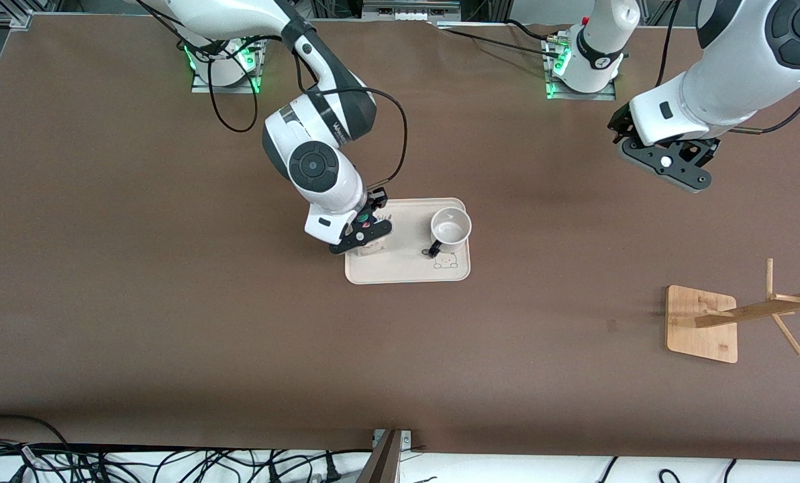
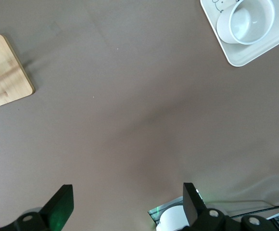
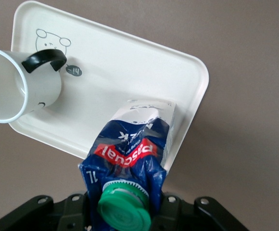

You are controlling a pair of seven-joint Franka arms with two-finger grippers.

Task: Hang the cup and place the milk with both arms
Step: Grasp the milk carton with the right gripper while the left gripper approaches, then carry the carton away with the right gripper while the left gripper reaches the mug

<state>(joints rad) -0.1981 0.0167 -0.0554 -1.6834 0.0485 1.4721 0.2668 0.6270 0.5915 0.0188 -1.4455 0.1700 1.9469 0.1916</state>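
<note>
Big brown counter [image 1: 172, 322] filling nearly everything. Along its edge nearest the front camera, a white strip with tangled black cables [image 1: 138, 463]. At its edge farthest from that camera, green lights [image 1: 252, 64] glowing.

- The tabletop [image 1: 172, 302] is covered edge to edge with a plain brown mat.
- A cream tray [image 1: 400, 268] with rounded corners and a small printed bear lies flat on it, directly under the right tool [image 1: 366, 231], which hangs over the tray's end toward the right arm's side.
- A wooden stand's square base [image 1: 701, 324] sits on the tabletop toward the left arm's end, well apart from the tray and nearer the front camera than the spot under the left tool [image 1: 668, 164].
- The left tool hangs over bare brown tabletop, between tray and wooden base.
</note>
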